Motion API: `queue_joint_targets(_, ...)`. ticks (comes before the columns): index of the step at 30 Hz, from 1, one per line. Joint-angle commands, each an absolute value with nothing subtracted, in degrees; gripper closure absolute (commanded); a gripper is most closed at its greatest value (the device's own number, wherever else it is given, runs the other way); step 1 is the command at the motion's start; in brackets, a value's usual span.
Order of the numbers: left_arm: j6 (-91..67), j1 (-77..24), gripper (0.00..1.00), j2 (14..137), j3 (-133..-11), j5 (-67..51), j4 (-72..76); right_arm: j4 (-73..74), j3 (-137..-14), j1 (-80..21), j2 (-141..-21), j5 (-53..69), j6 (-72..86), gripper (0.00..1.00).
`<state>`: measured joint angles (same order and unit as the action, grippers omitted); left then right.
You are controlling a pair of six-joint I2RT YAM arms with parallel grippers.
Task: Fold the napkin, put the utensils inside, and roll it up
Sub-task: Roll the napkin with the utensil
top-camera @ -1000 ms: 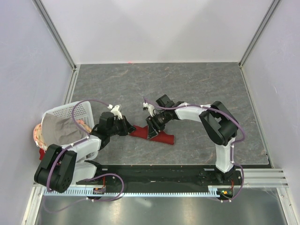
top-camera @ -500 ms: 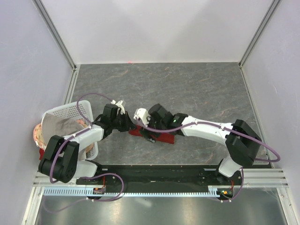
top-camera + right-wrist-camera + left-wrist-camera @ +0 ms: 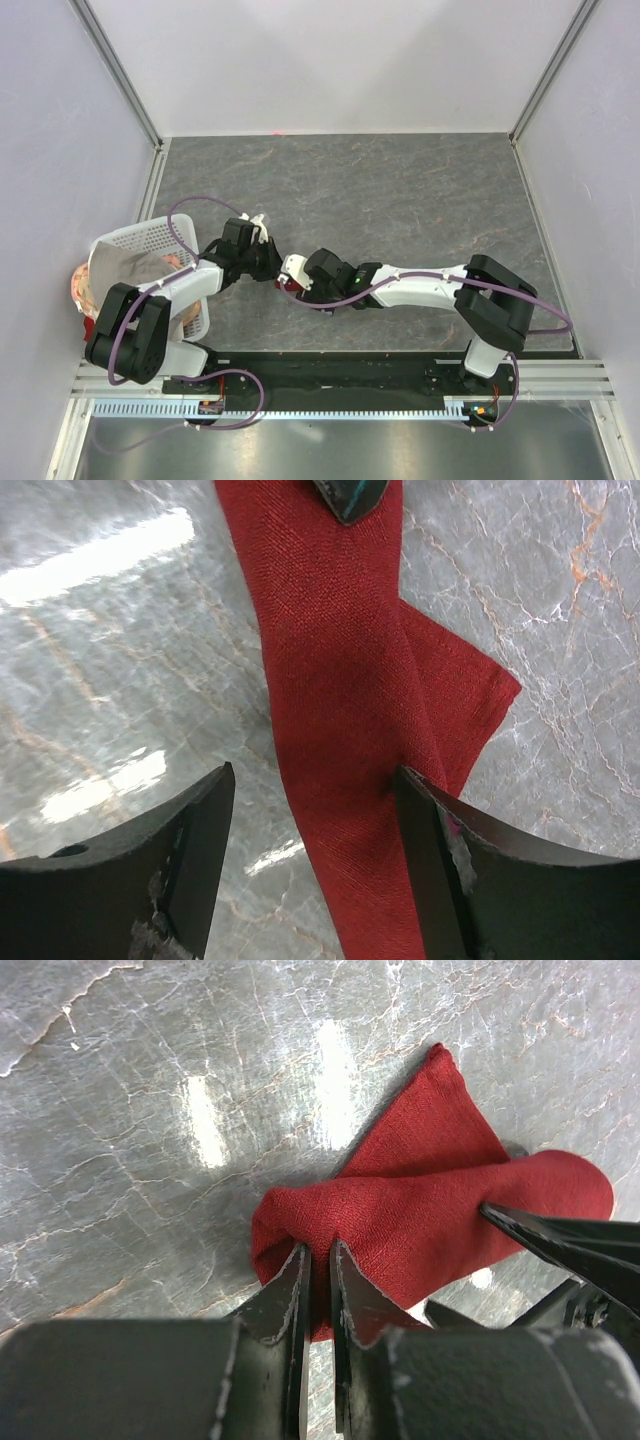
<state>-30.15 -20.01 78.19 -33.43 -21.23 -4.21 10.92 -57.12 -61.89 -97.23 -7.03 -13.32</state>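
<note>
The dark red napkin (image 3: 430, 1210) lies rolled into a long tube on the grey marble table, with one loose corner sticking out from under it. My left gripper (image 3: 318, 1252) is shut on the roll's near end. My right gripper (image 3: 312, 775) is open and straddles the roll (image 3: 340, 680), its right finger touching the cloth. In the top view both grippers meet left of centre, left (image 3: 272, 270) and right (image 3: 292, 283), and cover nearly all of the napkin (image 3: 286, 289). No gold utensils are visible.
A white mesh basket (image 3: 150, 235) holding a grey-beige cloth (image 3: 125, 272) stands at the left edge beside my left arm. White walls enclose the table on three sides. The black base rail runs along the near edge.
My right arm has stretched leftward along the napkin until its gripper sits close to the left gripper. The left gripper has shifted slightly right. Less of the napkin shows from above.
</note>
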Motion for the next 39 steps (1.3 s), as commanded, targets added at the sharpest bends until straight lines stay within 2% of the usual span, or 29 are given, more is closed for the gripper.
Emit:
queue_joint_targets(1, -28.39, -20.21, 0.89, 78.92, -34.98, -22.67, -5.71, 8.88, -57.3, -61.96, -99.75, -11.16, -14.33, 0.28)
queue_joint_targets(13, -27.07, -20.13, 0.87, 79.8, -35.6, -23.47, -5.71, 9.67, -59.41, -59.5, -100.64, -11.34, -15.91, 0.3)
queue_joint_targets(26, -26.98, -20.21, 0.87, 80.95, -35.95, -23.64, -5.8, 11.16, -59.41, -60.12, -96.06, -12.04, -19.42, 0.23)
queue_joint_targets(39, -25.75, -20.21, 0.87, 81.3, -36.39, -24.78, -5.8, 9.76, -61.96, -57.58, -102.3, -7.05, -21.71, 0.21)
